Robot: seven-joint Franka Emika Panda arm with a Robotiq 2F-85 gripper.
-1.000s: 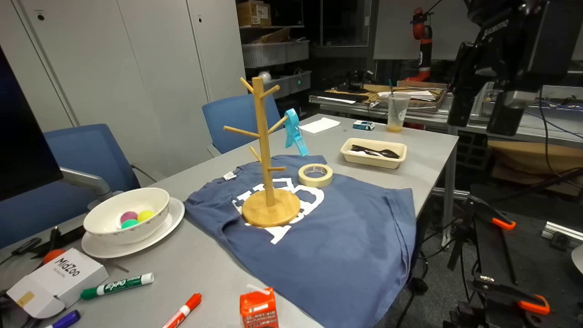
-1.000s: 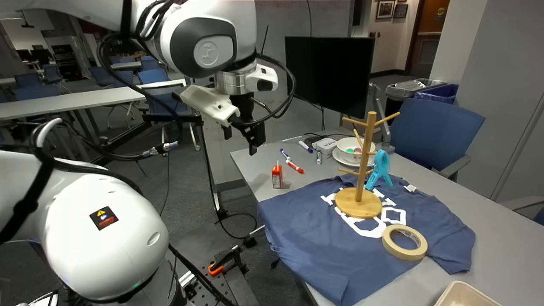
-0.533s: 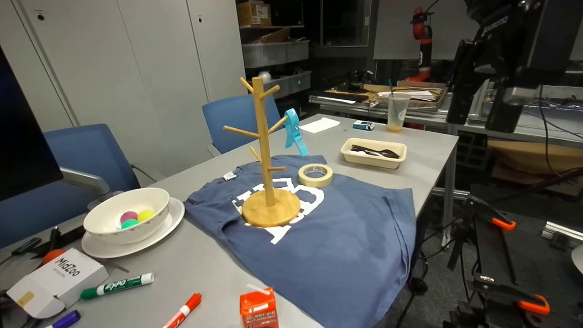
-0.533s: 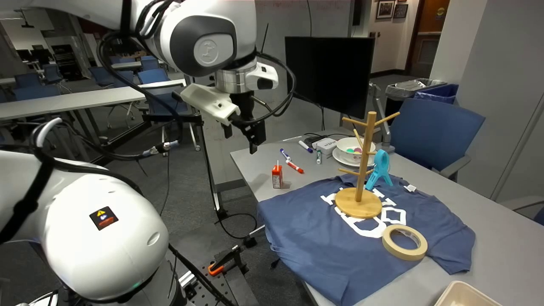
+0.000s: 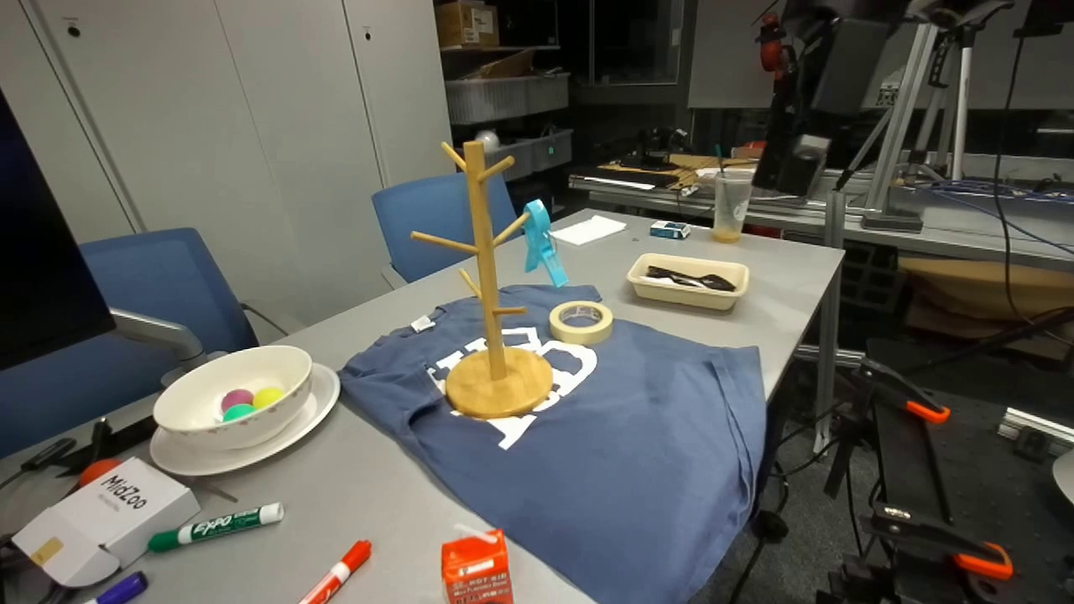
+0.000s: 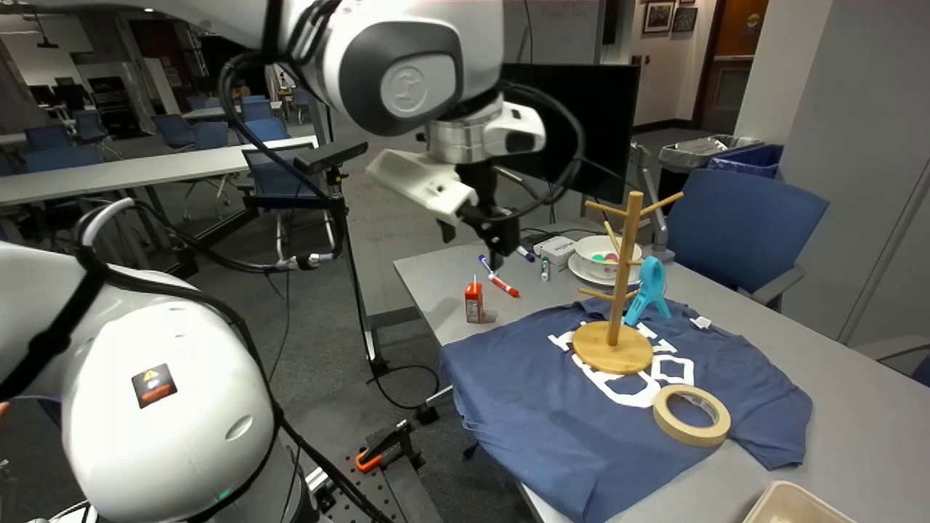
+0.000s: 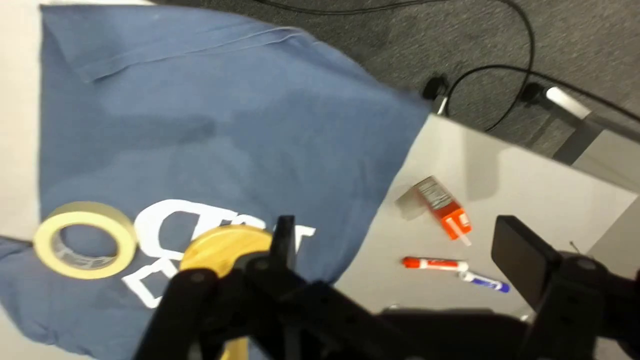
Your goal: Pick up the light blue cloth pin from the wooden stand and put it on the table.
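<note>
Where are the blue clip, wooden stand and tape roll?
Blue clip [image 5: 539,242], in an exterior view: middle of its body.
Wooden stand [image 5: 487,270], in an exterior view: upright pole.
Tape roll [image 5: 581,336], in an exterior view: outer side facing camera.

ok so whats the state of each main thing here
gripper: open, holding nothing
light blue cloth pin: hanging from a peg
wooden stand: upright
blue shirt: spread out, creased
tape roll: lying flat
bowl: holding coloured balls
tray: holding black utensils
plastic cup: upright, liquid at the bottom
drink carton: upright, straw in
green marker: capped
red marker: capped
monitor: dark
</note>
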